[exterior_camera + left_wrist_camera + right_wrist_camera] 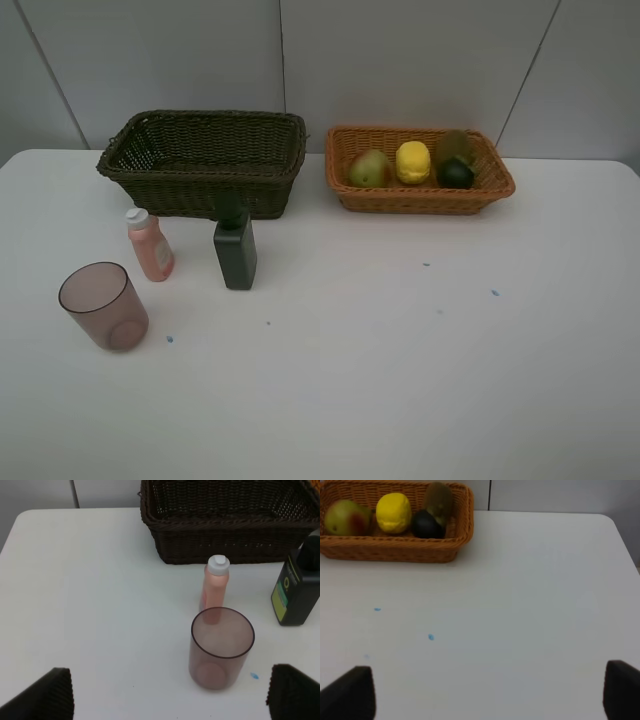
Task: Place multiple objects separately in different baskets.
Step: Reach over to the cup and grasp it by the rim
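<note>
Left claw [172,695] spread wide, empty; tinted cup [222,650] upright on table [100,605] just ahead, untouched. Right claw [485,692] also spread, empty; orange basket [395,549] with fruit [393,512] well apart from it.

Left gripper [170,694] and right gripper [485,692]: black fingertips [50,696], seemingly rough-textured.

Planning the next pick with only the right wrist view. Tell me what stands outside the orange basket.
Observer: Nothing stands outside the orange basket in the right wrist view.
Operator: Report what the dark basket holds.
Observer: Nothing shows inside it from the high view.
Operator: Give the left gripper's state.
Observer: The left gripper is open, the tinted cup before it, touching nothing.
</note>
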